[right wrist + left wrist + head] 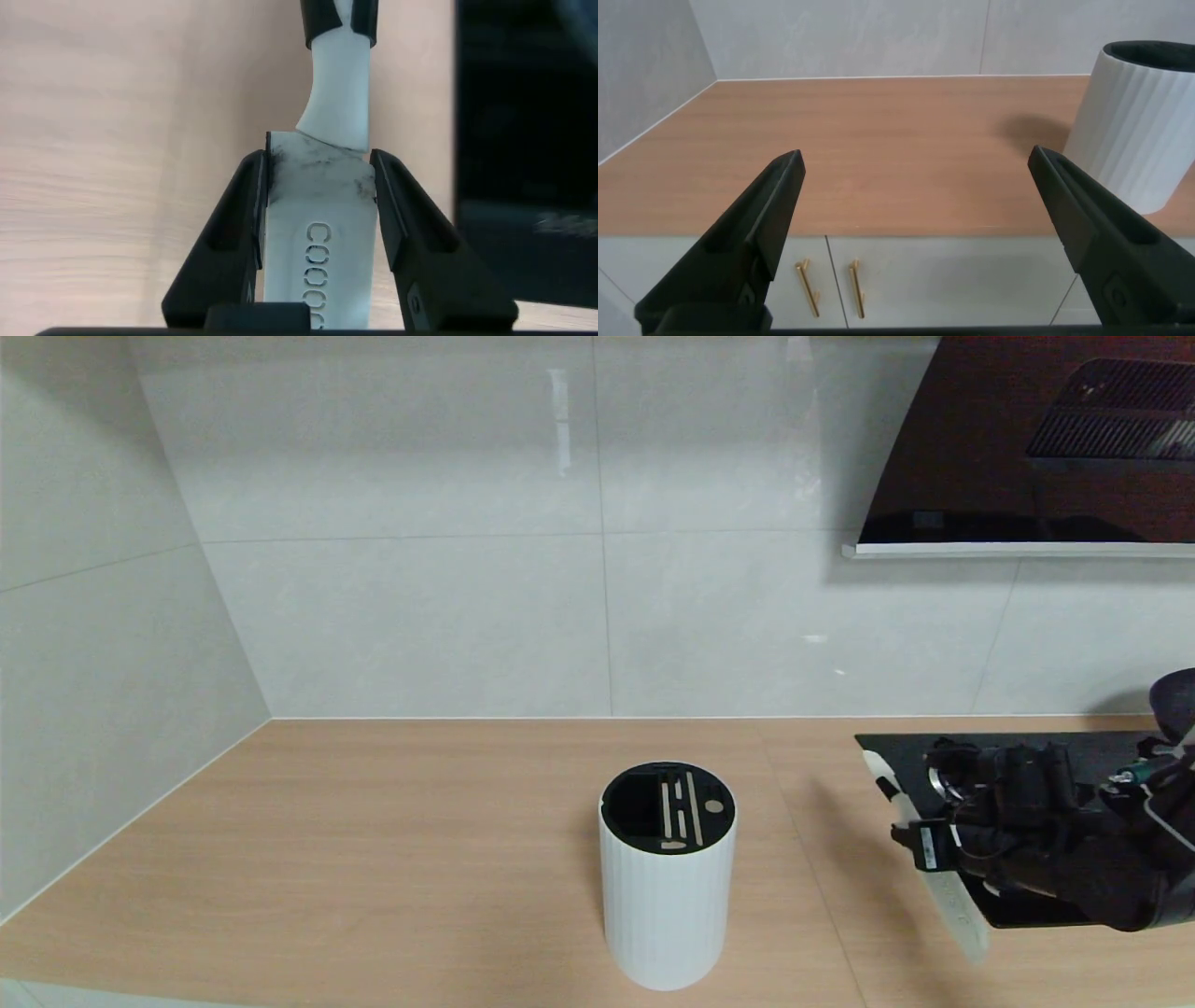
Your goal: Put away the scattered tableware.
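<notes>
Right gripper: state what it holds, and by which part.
The right gripper holds the knife by its blade, close to the handle.

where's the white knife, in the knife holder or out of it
Out: the right gripper grips the white knife by its blade beside the cooktop, apart from the upright knife holder.

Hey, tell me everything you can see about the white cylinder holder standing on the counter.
The holder is a tall white cylinder with fine vertical ribs, plastic-looking. Its black top has one large opening, several narrow slots and a small round hole; nothing sticks out. It stands upright on the wooden counter near the front edge, apart from the black cooktop to its right. Only the counter touches it; the right gripper, holding a white knife, is clear of it.
</notes>
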